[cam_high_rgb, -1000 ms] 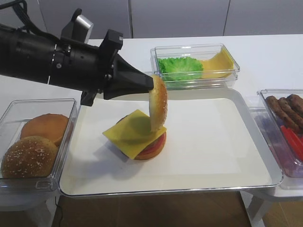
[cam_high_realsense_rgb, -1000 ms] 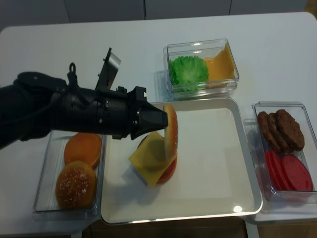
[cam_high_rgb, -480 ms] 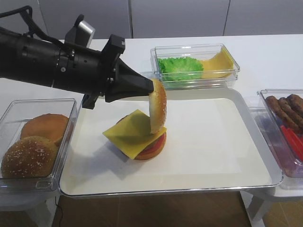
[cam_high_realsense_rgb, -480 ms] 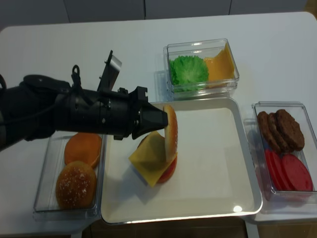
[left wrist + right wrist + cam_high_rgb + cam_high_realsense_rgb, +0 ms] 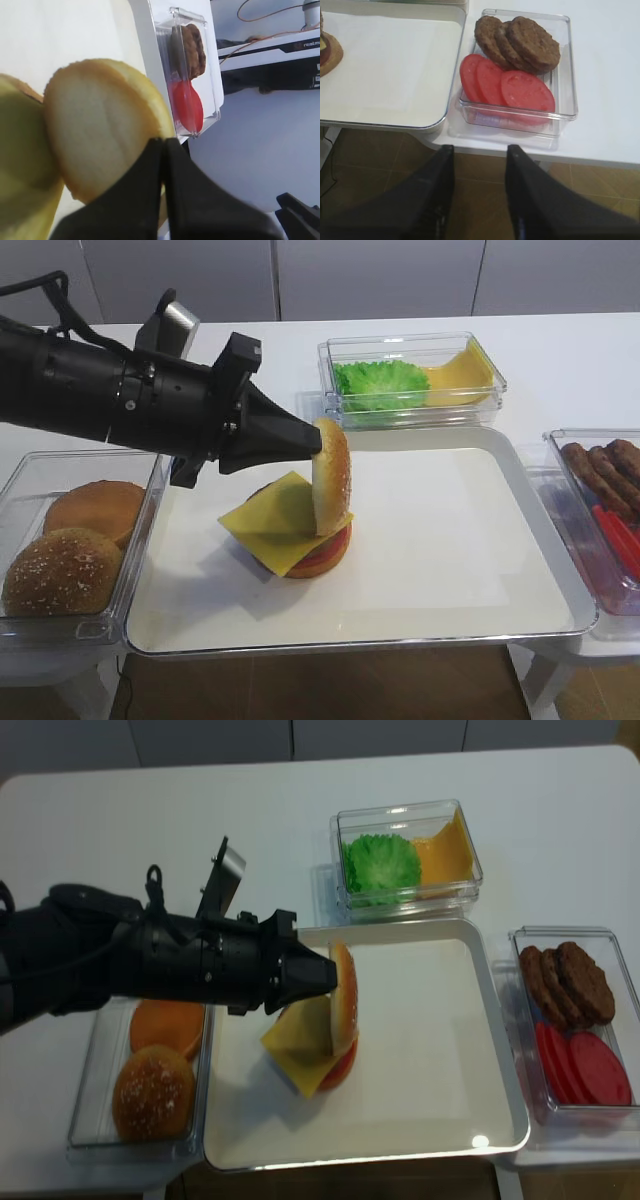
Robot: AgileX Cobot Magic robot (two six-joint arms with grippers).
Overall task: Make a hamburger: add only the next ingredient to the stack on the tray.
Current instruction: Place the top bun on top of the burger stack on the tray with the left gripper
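A: Since a second ago the left gripper has come slightly lower and the top bun with it; bun now sits nearer the stack.

B: Grip state?

A: Jaws pressed together, pinching the top bun by its upper edge. Bun hangs on edge, nearly vertical, seeded dome facing right, its lower edge at the cheese.

B: Stack position?

A: On the tray, left of centre. Cheese overhangs towards the left.

B: Right wrist view?

A: Right gripper is off the worktop edge, jaws spread, nothing between them. Tub ahead holds patties and tomato slices. Tray corner to the left.

B: Left wrist?

A: Jaws closed on the bun's rim, flat cut face towards camera. Cheese blurred at lower left.

B: Realsense view?

A: Same: left gripper holds bun over stack. Left tub has two more buns; back tub has lettuce and cheese.
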